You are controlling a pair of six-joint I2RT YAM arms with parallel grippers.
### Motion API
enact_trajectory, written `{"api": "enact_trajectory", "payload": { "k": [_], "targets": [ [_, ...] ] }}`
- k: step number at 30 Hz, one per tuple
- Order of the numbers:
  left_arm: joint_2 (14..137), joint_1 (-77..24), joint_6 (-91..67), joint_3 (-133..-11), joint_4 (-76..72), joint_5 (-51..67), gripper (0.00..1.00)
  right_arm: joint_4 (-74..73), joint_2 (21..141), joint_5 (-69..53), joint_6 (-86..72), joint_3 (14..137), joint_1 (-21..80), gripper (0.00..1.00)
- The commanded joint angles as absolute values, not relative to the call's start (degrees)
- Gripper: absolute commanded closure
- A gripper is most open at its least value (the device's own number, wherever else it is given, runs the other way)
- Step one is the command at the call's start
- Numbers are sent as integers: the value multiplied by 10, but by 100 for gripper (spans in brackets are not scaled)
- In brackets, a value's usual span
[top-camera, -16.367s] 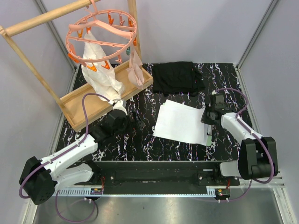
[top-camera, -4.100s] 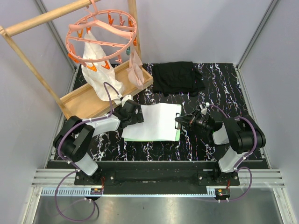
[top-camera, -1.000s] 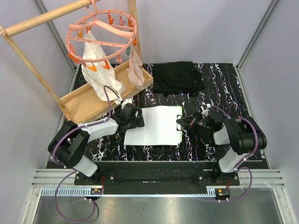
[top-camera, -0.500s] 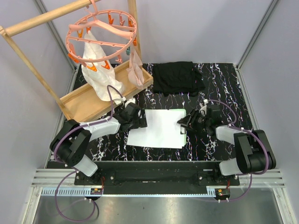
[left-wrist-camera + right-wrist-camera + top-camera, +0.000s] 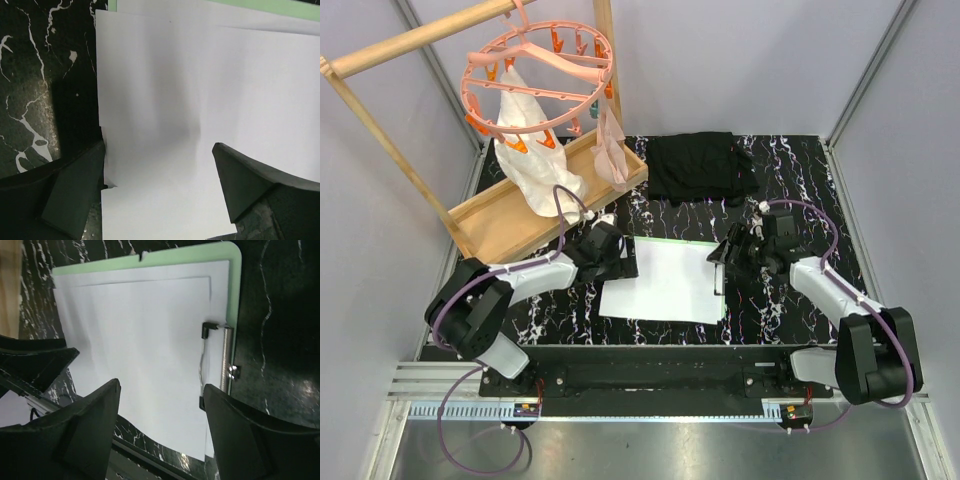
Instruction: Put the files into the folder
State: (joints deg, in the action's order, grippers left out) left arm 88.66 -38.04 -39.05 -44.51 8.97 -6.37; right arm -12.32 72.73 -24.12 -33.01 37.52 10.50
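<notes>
The files (image 5: 660, 282) are white sheets lying flat on the pale green folder (image 5: 672, 240), whose green rim shows along the far and right sides. In the right wrist view the files (image 5: 145, 340) sit under the metal clip (image 5: 220, 360) at the edge of the folder (image 5: 234, 260). My right gripper (image 5: 728, 258) (image 5: 162, 390) hovers open above the clip side, holding nothing. My left gripper (image 5: 623, 262) (image 5: 160, 165) is open and low over the left edge of the files (image 5: 200, 90), one finger on each side. A strip of the folder (image 5: 260, 4) shows beyond.
A folded black cloth (image 5: 700, 165) lies at the back of the marble table. A wooden tray (image 5: 520, 215) stands at the back left, under a pink peg hanger (image 5: 535, 70) with a white cloth (image 5: 535, 160).
My right gripper has opened, let go of the clip and moved sideways. The folder with the files has slid slightly right; my left gripper followed.
</notes>
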Motion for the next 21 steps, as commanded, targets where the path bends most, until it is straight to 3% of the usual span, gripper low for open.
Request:
{"api": "enact_trajectory", "payload": {
  "k": [1,9,15,19,21],
  "targets": [
    [842,-387,-365,-442,125,-62,1,-231,699,-156,-282,417,122,23],
    [759,-397,-325,-459,218,-165,1,-296,705,-47,-303,444,206,22],
    [715,-397,-343,-465,195,-65,1,-292,708,-35,-314,447,232,21],
    [673,-397,-348,-475,171,-24,1,-300,640,-36,-311,453,232,17],
    [631,-397,-346,-477,157,-21,1,-302,599,-31,-307,456,232,9]
  ]
}}
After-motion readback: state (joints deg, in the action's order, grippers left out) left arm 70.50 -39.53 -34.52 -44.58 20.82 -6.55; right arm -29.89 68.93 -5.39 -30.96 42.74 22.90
